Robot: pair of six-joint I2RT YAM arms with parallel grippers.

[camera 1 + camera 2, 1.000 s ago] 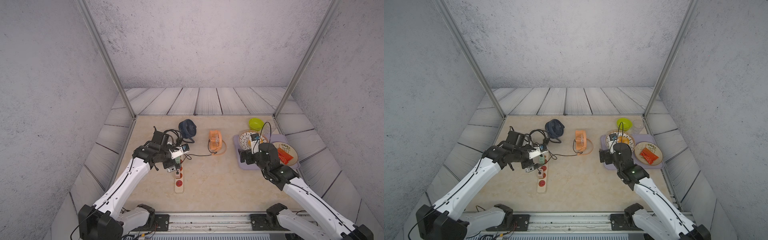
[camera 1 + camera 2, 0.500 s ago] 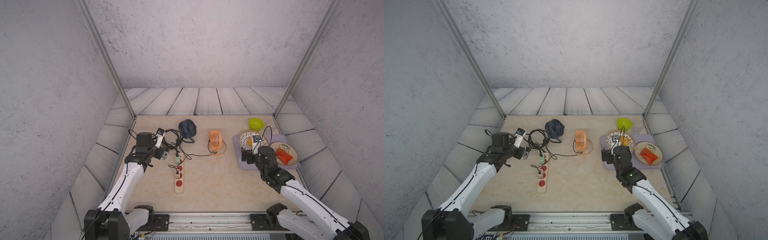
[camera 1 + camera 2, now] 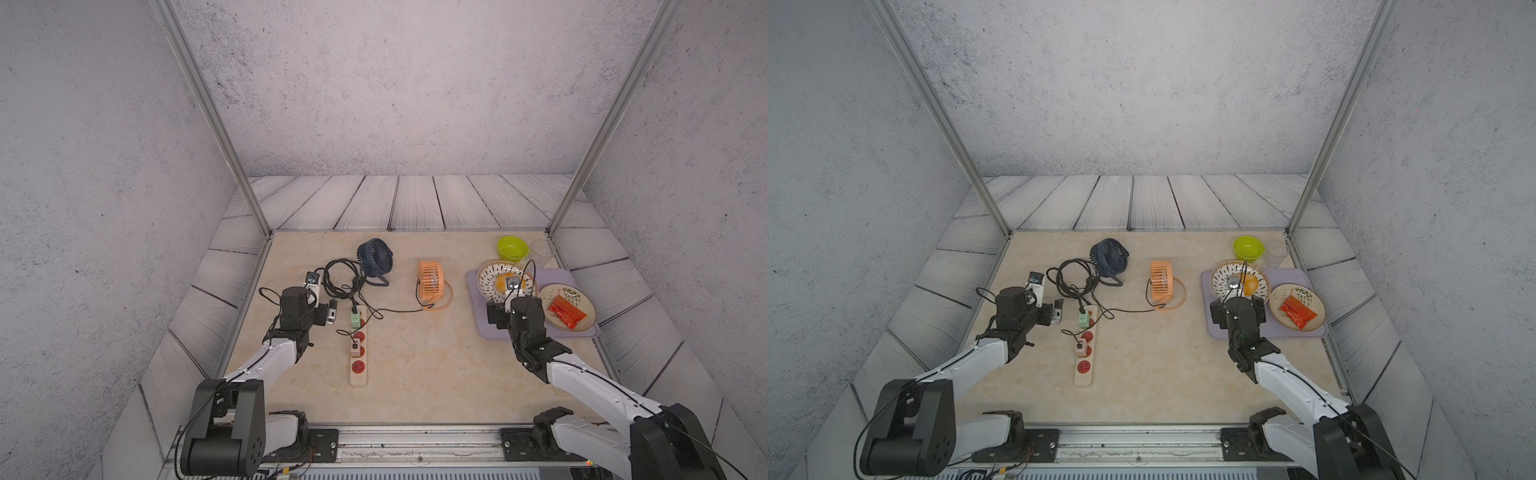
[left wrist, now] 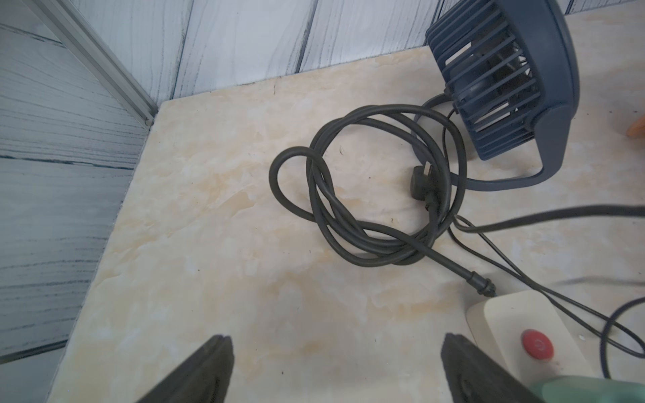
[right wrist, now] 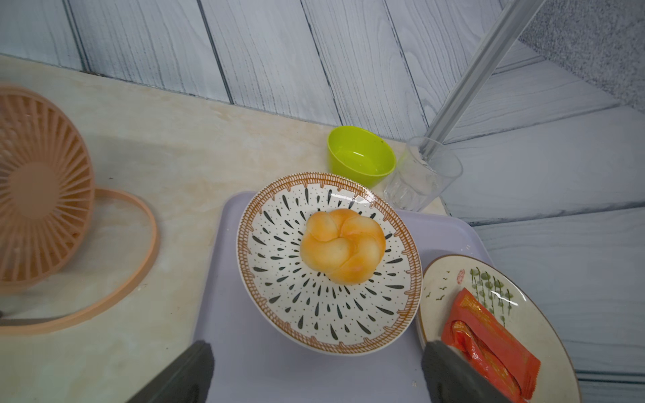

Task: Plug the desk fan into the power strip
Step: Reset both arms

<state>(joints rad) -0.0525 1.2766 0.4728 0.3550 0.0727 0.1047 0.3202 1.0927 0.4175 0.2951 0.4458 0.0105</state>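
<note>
The power strip (image 4: 506, 324) lies just beside the left fingers (image 4: 464, 370).

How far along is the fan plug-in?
Done, apparently: a small green adapter block and a small pink adapter block sit in the long cream power strip with red sockets. In hand: nothing; left gripper and right gripper are open, empty. Left: probably just retracting.

No readable words or numbers. Faint power symbol on red button (image 4: 537, 343) of power strip (image 4: 506, 314). Red seal stamp on plate (image 5: 450, 296), illegible. Packet (image 5: 488, 335) print blurred.
</note>
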